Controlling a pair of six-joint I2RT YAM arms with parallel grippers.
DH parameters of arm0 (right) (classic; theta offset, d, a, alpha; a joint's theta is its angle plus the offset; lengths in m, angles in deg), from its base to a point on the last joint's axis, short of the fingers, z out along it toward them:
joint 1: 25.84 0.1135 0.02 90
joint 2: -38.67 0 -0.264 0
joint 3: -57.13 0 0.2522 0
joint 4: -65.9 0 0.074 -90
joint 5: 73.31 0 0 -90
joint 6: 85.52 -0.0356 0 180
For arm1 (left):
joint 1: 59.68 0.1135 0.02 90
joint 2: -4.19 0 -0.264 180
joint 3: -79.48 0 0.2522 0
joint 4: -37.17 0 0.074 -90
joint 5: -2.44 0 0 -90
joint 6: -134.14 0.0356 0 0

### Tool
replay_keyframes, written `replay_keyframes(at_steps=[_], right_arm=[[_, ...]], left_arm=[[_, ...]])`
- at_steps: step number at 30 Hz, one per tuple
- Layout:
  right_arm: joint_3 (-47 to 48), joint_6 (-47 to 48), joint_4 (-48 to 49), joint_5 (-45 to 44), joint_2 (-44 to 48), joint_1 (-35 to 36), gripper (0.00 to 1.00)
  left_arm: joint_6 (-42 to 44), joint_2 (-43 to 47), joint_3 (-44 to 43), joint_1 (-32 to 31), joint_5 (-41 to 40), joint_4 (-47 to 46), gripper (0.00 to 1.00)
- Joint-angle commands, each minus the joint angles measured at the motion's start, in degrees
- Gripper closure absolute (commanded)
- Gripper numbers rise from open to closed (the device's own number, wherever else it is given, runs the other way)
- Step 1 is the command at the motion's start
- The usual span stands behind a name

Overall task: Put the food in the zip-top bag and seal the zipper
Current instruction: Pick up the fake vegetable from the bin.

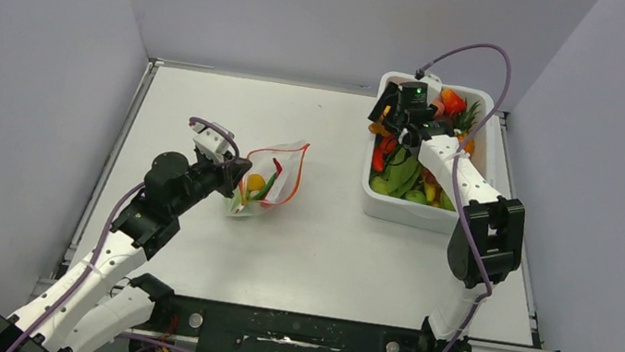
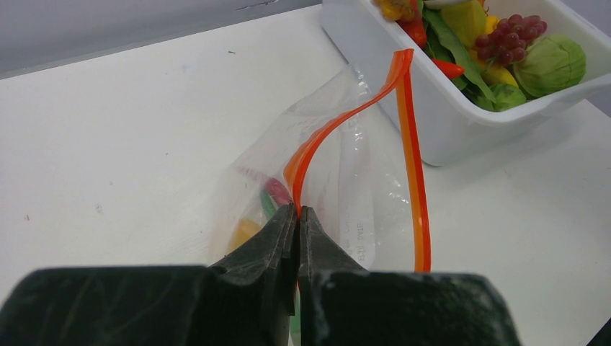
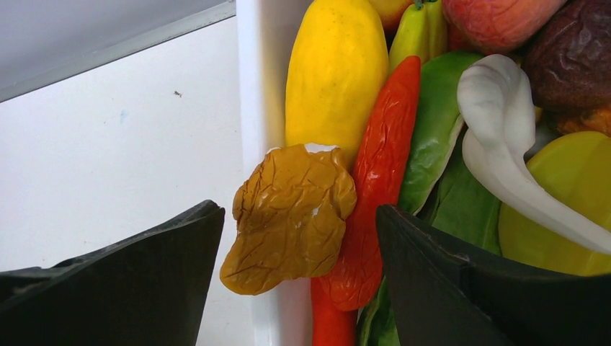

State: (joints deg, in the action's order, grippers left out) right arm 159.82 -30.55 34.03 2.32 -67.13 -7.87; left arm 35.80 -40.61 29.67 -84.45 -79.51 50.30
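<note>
- While the zip-top bag is held upright in front of the left arm, well apart from the white tub, we note some food already inside it. Yellow, green and red pieces show through the clear film.
- Left fingers are clenched on the zipper at its near end, pinching one lip of the strip. The other lip bows away from it, so the mouth gapes and no part of the seal looks pressed together.
- Right fingers are released and spread wide, grasping nothing. They straddle one wall of the tub, one on the bench side and one over the contents.
- Between them a wrinkled tan piece drapes over the tub's rim, touching a long red chili. A yellow fruit sits just behind it. We see no contact between the fingers and any of these.
- The tub is heaped: greens, grapes, a white curved piece and more reds and yellows.
- Our judgement: loading is under way but far from finished, since most of the food sits in the tub rather than in the bag.
- Left to do, as we read it: a pick from the tub (the tan piece looks the likely candidate), a carry to the held-open mouth, repeats for the rest, and then closing the zipper along its whole length.
</note>
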Motion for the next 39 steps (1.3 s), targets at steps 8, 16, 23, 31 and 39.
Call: replay_keyframes(at_steps=[8, 16, 23, 31, 39], right_arm=[[2.0, -0.7, 2.2, 0.0, -1.6, -0.2, 0.22], [1.9, -0.6, 2.7, 1.0, -2.6, -0.2, 0.25], [1.9, -0.6, 2.7, 1.6, -3.4, -0.3, 0.29], [1.7, -0.7, 3.0, 2.6, -3.5, -0.3, 0.38], [1.6, 0.0, 2.7, 2.5, -2.4, -0.3, 0.44]], left_arm=[[0.3, 0.7, -2.6, 0.2, 0.8, -2.9, 1.00], [0.3, 0.5, -2.7, 0.3, 1.0, -2.8, 1.00], [0.3, 1.4, -2.5, 0.3, -1.0, -2.8, 1.00], [0.2, 1.9, -2.5, 0.3, -2.0, -2.6, 1.00], [0.4, 2.4, -2.4, 0.3, -2.9, -2.7, 1.00]])
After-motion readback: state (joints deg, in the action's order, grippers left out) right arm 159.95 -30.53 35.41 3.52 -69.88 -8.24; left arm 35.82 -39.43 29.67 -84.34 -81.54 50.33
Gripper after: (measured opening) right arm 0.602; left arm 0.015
